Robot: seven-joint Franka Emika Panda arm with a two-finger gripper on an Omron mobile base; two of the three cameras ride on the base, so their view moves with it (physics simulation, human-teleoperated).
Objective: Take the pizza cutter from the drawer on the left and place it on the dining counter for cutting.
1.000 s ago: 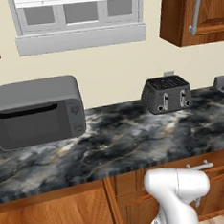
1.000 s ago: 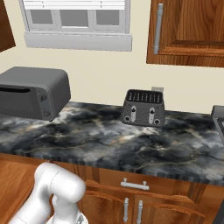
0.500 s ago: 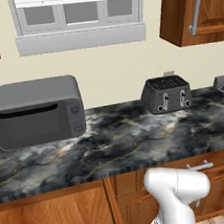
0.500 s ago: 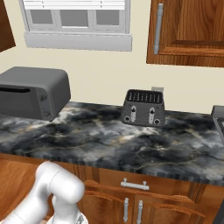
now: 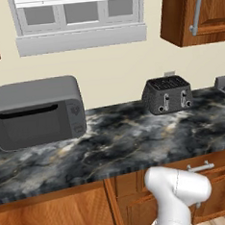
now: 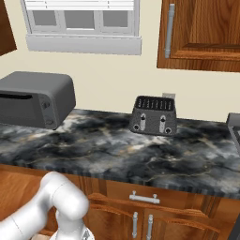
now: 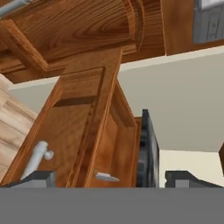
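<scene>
In the hand view the reddish-brown drawer appears rolled on its side and pulled out, its silver bar handle at the lower left and the lighter wood inside beside it. A small grey piece lies low in the drawer; too little of it shows to tell whether it is the pizza cutter. My gripper is open just in front of the drawer, one dark fingertip near the handle and the other far right. The dining counter is out of view.
The white arm reaches down below the black-grey wall counter. A grey microwave and a toaster stand on it. A closed drawer handle sits to the right.
</scene>
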